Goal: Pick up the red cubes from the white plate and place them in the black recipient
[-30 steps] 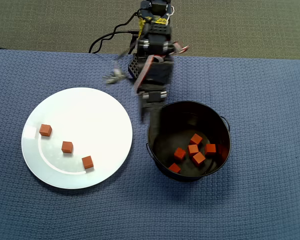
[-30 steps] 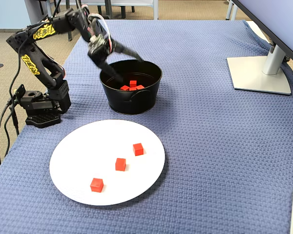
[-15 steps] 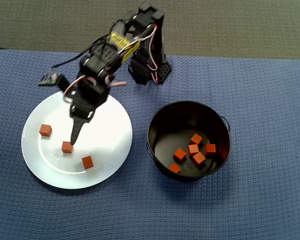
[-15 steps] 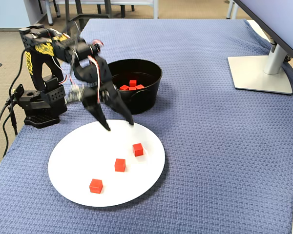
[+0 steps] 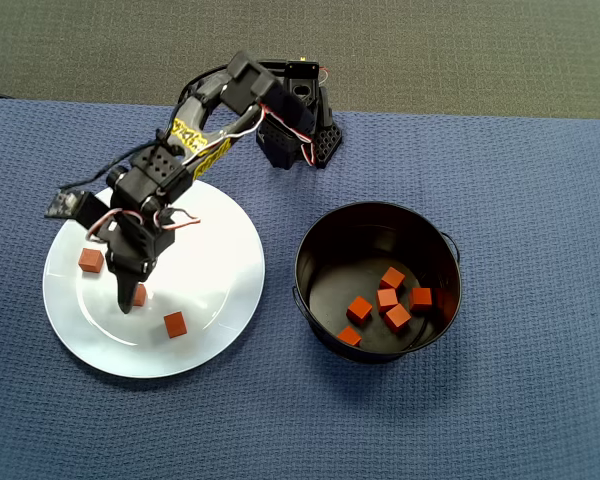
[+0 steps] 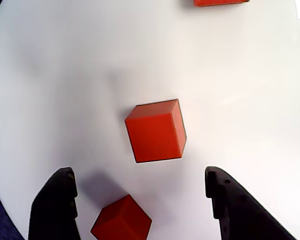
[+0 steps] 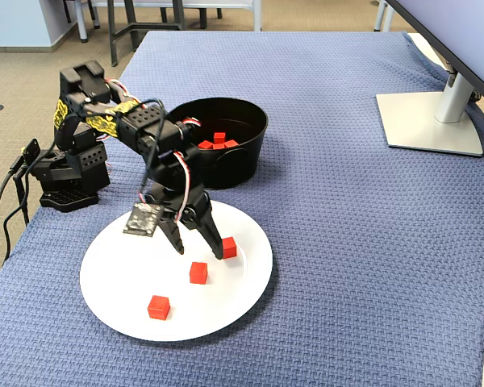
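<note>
The gripper (image 7: 198, 248) is seen part open and empty, lowered over the white plate (image 5: 215, 235), its two dark fingertips (image 6: 57, 200) framing a red cube in the wrist view. Another red cube (image 6: 156, 131) lies just ahead of the tips at 12 o'clock, untouched. Three red cubes (image 7: 197, 272) are left on the plate. At 3 o'clock of the plate in the overhead view, the black recipient (image 5: 310, 235) is shown holding six cubes (image 5: 387, 298) on the blue cloth (image 5: 540, 200).
</note>
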{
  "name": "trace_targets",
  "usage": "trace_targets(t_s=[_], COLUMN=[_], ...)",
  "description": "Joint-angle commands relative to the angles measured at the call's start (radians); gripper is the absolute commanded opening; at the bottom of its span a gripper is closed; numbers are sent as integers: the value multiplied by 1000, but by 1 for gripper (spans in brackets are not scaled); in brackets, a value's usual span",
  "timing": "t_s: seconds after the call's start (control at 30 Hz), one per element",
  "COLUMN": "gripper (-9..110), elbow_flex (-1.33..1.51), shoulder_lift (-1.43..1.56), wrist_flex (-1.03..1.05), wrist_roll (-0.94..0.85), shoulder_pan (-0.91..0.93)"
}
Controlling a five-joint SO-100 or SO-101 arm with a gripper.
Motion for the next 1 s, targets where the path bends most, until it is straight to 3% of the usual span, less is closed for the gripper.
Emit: trace_targets(t_s=[0.0, 0.17, 0.97], gripper=[27, 26, 20], elbow_flex=[-115, -183, -377], shoulder_lift=[-18, -92, -284], wrist_flex=[64, 69, 80], wrist_roll=[-149, -224, -201], shoulder_pan=[-6, 8, 37])
